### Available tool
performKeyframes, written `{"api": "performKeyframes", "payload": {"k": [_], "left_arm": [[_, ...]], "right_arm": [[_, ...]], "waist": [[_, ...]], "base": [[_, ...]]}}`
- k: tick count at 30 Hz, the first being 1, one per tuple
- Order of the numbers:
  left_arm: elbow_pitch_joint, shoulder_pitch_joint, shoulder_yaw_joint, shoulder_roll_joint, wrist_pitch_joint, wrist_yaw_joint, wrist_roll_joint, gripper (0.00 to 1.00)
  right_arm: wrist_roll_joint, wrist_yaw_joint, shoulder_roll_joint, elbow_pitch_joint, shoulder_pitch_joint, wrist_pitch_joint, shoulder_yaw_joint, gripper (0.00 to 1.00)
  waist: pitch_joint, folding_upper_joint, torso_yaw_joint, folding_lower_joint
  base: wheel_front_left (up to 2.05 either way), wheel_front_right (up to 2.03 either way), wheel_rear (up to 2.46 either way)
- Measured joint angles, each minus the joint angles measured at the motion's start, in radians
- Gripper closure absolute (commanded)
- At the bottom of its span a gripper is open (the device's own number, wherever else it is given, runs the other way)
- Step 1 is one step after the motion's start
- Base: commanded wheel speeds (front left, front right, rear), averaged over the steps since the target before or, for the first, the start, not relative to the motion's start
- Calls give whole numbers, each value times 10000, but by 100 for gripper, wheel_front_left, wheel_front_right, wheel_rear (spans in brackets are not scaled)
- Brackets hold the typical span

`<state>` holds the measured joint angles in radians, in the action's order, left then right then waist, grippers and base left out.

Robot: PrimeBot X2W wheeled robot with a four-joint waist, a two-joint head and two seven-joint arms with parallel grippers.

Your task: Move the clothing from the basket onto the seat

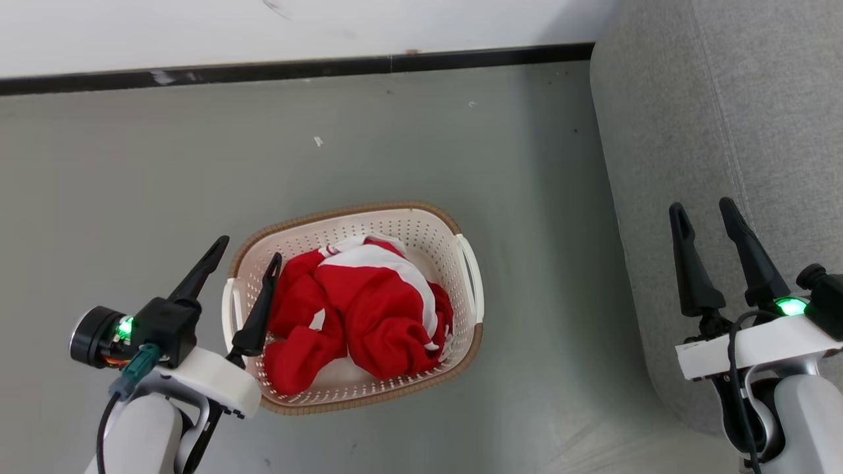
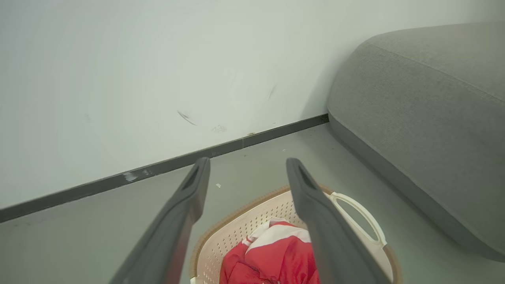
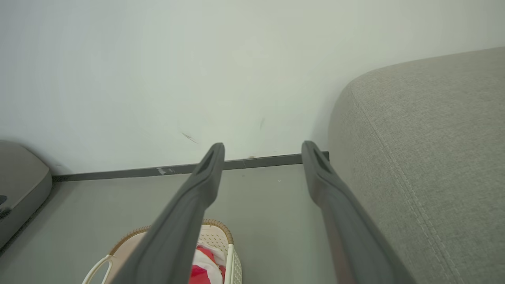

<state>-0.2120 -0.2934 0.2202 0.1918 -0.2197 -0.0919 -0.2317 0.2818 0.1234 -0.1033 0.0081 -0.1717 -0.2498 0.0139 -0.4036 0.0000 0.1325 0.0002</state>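
Note:
Red clothing (image 1: pixel 359 313) with white bands lies crumpled in the cream basket (image 1: pixel 421 227) with a brown rim, on the grey floor. My left gripper (image 1: pixel 247 249) hovers open over the basket's left rim, nothing between its fingers. In the left wrist view the open left gripper (image 2: pixel 247 162) points past the basket (image 2: pixel 236 228) and the clothing (image 2: pixel 276 256) toward the wall. The grey seat (image 1: pixel 711 118) fills the right side. My right gripper (image 1: pixel 703 207) stands open over the seat's edge. The right wrist view shows the open right gripper (image 3: pixel 263 146), the seat (image 3: pixel 426 150) and the basket (image 3: pixel 221 232).
A white wall with a dark skirting board (image 1: pixel 296 69) runs along the far side. Bare grey floor (image 1: pixel 546 250) separates the basket from the seat. Another grey cushioned edge (image 3: pixel 19 185) shows at the left of the right wrist view.

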Motion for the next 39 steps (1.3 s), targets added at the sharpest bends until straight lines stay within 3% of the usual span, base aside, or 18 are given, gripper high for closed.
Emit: {"api": "performKeyframes", "payload": {"k": [13,23,39], "left_arm": [[-681,-972,656,234,474,-123,500,0],[-1728,-1786,1154,58,1055,-222,552,0],[-3235,-2951,1381,123,2050,-265,640,0]], "right_arm": [[104,0,215,-157,-647,-10,-155,0],[176,0,407,-270,-1244,-12,-288,0],[462,0,541,-313,-1928,-12,-510,0]], "waist": [[-1095,0,349,0],[-2018,0,705,-1],[-3276,0,1346,0]], "base": [[0,0,0],[0,0,0],[0,0,0]]}}
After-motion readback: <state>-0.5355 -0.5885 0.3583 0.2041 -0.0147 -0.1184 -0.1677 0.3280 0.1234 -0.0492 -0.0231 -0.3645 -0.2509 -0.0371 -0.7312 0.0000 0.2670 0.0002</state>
